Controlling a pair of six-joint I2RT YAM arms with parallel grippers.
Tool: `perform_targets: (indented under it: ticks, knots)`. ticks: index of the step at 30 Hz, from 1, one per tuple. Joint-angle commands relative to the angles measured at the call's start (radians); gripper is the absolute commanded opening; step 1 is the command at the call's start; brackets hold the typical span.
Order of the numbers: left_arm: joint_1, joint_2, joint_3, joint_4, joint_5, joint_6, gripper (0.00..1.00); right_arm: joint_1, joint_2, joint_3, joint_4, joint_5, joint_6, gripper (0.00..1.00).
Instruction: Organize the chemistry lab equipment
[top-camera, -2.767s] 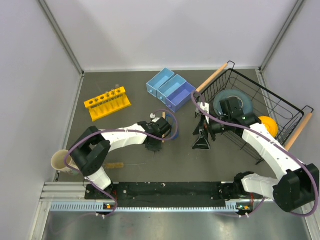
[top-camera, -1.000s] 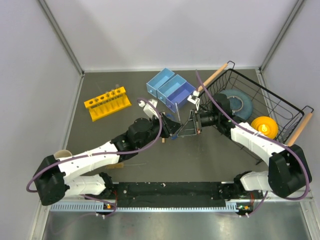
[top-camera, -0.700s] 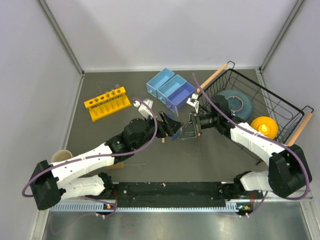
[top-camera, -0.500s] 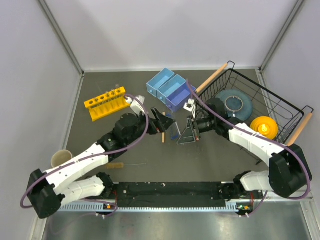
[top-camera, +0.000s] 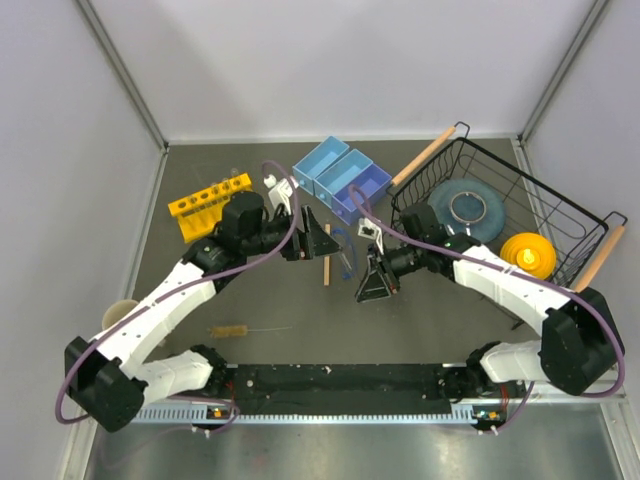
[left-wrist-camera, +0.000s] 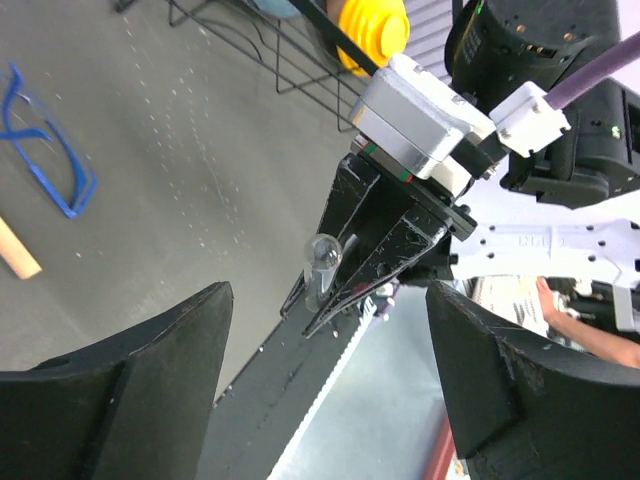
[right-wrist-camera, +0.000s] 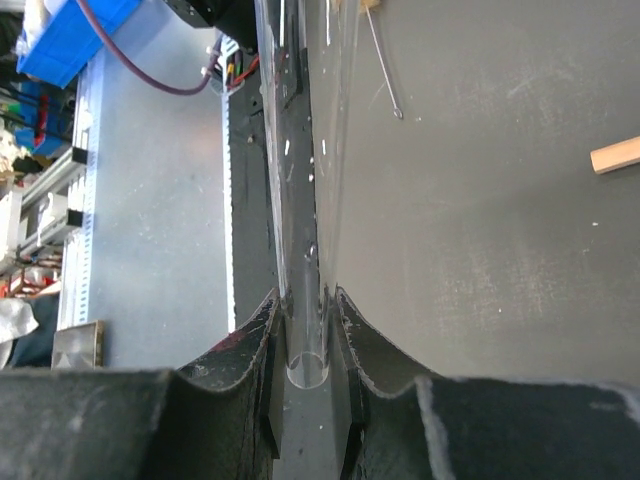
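1. A yellow rack sits at ten o'clock on the table. The brush lies flat at seven o'clock, well apart from the rack.
2. The left gripper hangs near the table's middle, its jaws spread wide with nothing between them.
3. The wooden stick lies at the left gripper's five o'clock. The safety glasses rest on the table just beside the stick, at its two o'clock.
4. Blue bins stand at twelve o'clock.
5. The right gripper, at the glasses' five o'clock, has its jaws closed tight on a glass tube that runs straight out past the fingertips.
6. A wire basket at two o'clock holds a plate and a yellow bowl.
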Motion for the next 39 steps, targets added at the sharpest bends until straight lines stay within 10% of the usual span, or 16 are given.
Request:
perform_targets:
  ticks: [1,25,39]
  knots:
    - [0.001,0.055,0.044,-0.016,0.129,0.021,0.79,0.016,-0.009,0.071,-0.055,0.018,-0.104,0.06]
    - [-0.035,0.160,0.073,0.032,0.152,-0.065,0.44,0.045,-0.001,0.090,-0.115,0.071,-0.178,0.06]
    - [-0.041,0.153,0.090,-0.063,0.109,0.009,0.07,0.049,-0.002,0.093,-0.128,0.085,-0.194,0.13]
